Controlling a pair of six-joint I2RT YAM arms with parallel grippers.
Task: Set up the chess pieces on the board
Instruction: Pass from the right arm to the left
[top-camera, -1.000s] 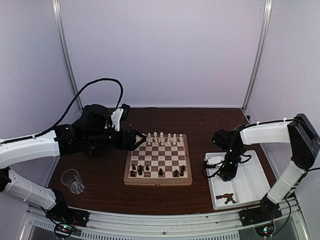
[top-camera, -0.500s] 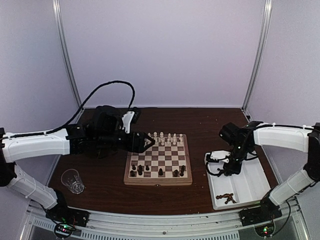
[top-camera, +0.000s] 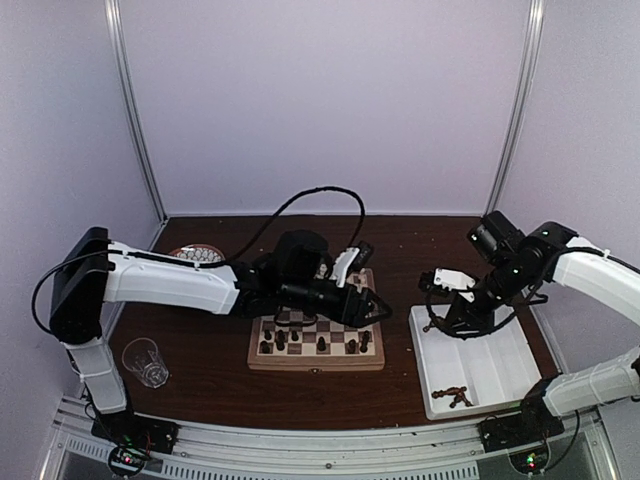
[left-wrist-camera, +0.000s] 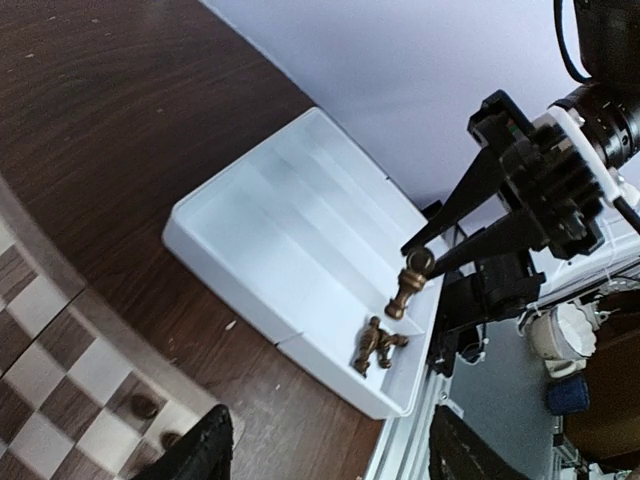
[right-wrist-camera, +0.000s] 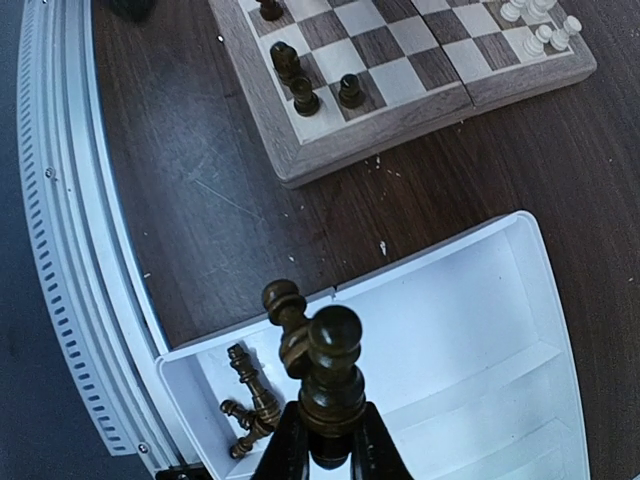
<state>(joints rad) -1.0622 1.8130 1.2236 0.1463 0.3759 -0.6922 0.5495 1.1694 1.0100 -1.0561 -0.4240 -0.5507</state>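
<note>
The board (top-camera: 315, 362) lies mid-table, with several dark chess pieces (top-camera: 322, 344) on its near row; my left arm hides most of the far row. My left gripper (top-camera: 378, 305) hovers over the board's right edge, open and empty (left-wrist-camera: 330, 432). Above the white tray (top-camera: 500, 372), my right gripper (top-camera: 438, 300) is shut on a dark pawn (right-wrist-camera: 335, 372). A second round-headed dark piece (right-wrist-camera: 286, 318) is pressed right behind the pawn. The left wrist view shows that held pawn (left-wrist-camera: 408, 286) hanging over the tray. A few dark pieces (right-wrist-camera: 245, 405) lie in the tray's near corner (top-camera: 456, 396).
A clear glass (top-camera: 146, 360) stands at the near left. A patterned plate (top-camera: 196, 254) sits at the back left. The left arm's cable (top-camera: 320, 192) arcs above the board. White pieces (right-wrist-camera: 540, 25) stand on the board's far row. A metal rail (top-camera: 320, 440) runs along the table's near edge.
My left arm swept right across the board, from its far-left corner to its right edge, jaws narrowing slightly. My right gripper closed on the dark pawn and rose from the tray.
</note>
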